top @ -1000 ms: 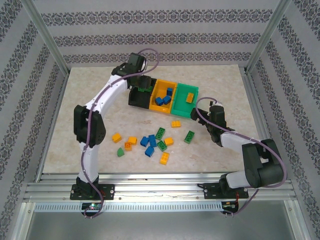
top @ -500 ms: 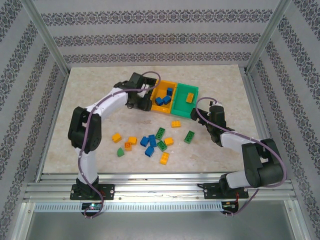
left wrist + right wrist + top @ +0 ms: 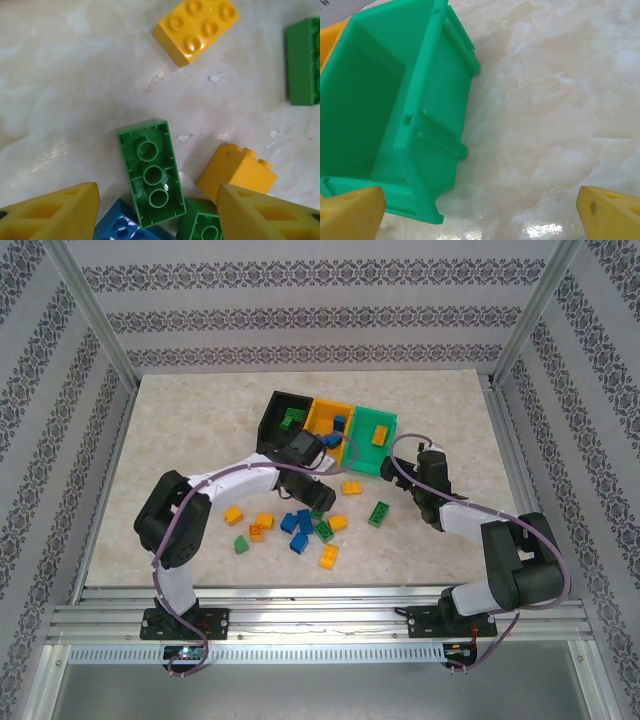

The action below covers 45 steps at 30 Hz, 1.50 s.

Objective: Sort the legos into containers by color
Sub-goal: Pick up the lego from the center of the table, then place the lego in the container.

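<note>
Green plastic sits between the spread fingers of the left gripper (image 3: 156, 196): a brick turned studs-down (image 3: 150, 172), its hollow underside facing the wrist camera, lying on the marble-patterned table (image 3: 75, 90) and not gripped, since both yellow fingers (image 3: 55, 212) stand clear of its sides. Around it lie a yellow brick (image 3: 235, 170) just to one side, a blue one (image 3: 120, 227) and another green one (image 3: 200, 227) touching its near end, a yellow brick (image 3: 196, 30) farther off, and a green brick (image 3: 304, 62) at the frame's edge. From above, the left gripper (image 3: 316, 502) hangs over the loose cluster of legos (image 3: 300, 530) in front of the three bins. The black bin (image 3: 272, 430) holds a green piece (image 3: 292, 418), the yellow-orange bin (image 3: 322, 452) holds what look like two or three blue pieces (image 3: 337, 430), though they are small at this range, and the green bin (image 3: 368, 462) holds an orange piece (image 3: 380, 434). The right gripper (image 3: 420, 458) waits just beside the green bin's outer wall; its wrist camera shows that wall (image 3: 435, 115) close by and its fingers (image 3: 610, 212) wide apart over bare table, holding nothing.
</note>
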{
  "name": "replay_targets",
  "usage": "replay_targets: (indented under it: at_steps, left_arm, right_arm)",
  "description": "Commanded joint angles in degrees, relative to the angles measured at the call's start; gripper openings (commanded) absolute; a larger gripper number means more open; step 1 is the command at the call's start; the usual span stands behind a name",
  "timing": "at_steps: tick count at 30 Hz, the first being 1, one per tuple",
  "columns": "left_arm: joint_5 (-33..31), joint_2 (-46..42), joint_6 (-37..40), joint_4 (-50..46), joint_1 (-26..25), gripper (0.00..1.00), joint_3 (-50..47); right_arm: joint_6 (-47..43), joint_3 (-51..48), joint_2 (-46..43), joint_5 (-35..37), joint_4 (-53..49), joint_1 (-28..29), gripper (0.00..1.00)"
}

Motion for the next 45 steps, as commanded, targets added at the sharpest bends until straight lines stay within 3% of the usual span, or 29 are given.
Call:
replay_targets:
  at_steps: [1,12,23,26,31,36,45]
  left_arm:
    - [-5.58,3.13,1.58,-4.37,-1.44,0.63,3.73]
    - [-12.59,10.15,3.22,-10.79,-4.44,0.61,10.29]
    - [-13.15,9.47,2.56,-11.86,-4.58,0.43,10.74]
    - [-14.04,7.73,2.6,-10.86,-4.52,0.3,10.34]
    - [-17.75,3.89,1.21,-6.58,-4.05,0.25,7.14]
    - [-25.66,-0.4,-1.91,-5.35,-0.39,0.24,5.18]
    - [-21.2,-0.72,0.19,-7.91,12.36,0.3,17.18]
  right_arm:
    - [0.79,1.2,0.48,-1.09,0.95,-0.74,0.98]
    - [0.53,0.68,-0.63,-0.87,0.67,-0.73,0.98]
    - [0.82,0.95,-0.04,-1.44,0.75,-0.73,0.98]
    - [0.66,0.88,-0.32,-1.3,0.67,-0.7,0.98]
    - [0.3,0.42,-1.19,-0.66,0.4,-0.79,0.98]
    - [0.33,0.17,-1.59,-0.88,0.4,-0.89,0.98]
    - [0.6,0.24,-1.33,-1.22,0.59,-0.97,0.98]
